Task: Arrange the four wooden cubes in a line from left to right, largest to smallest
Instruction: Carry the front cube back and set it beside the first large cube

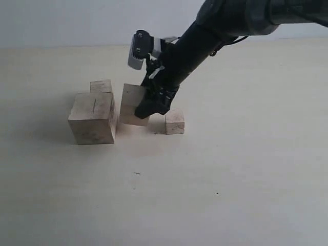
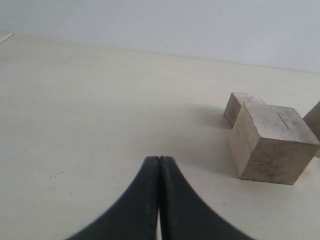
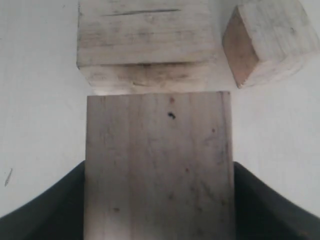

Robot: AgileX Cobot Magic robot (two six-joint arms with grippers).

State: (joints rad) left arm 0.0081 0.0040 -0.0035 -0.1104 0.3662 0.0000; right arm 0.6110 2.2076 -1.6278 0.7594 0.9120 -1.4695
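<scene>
**Right claw clamped on a wooden cube beside the largest one**

From where I stand, the dark right arm (image 1: 205, 36) slants down from the upper right. The right claw (image 1: 149, 106) has its fingers set wide against two opposite sides of the gripped cube (image 1: 132, 102), a pale block with faint grain and a few dark specks. That block leans slightly. I cannot tell whether its lower edge touches the surface (image 1: 230, 179) or hangs just above it.

Just to its left, with a narrow gap between them, the largest cube (image 1: 92, 119) sits flat on the surface, with a dark crack across its top face. The rear cube (image 1: 101, 86), clearly smaller, stands right behind the largest one, close to its back edge. Whether the two touch is hard to say.

On the other side of the claw, the right-hand cube (image 1: 175, 122) sits upright on the surface. It is small and lies just beside the gripped block and the fingers.

The left claw (image 2: 159, 200) is off to the side, well apart from the blocks. Its two black fingers are pressed together with nothing between them.
</scene>
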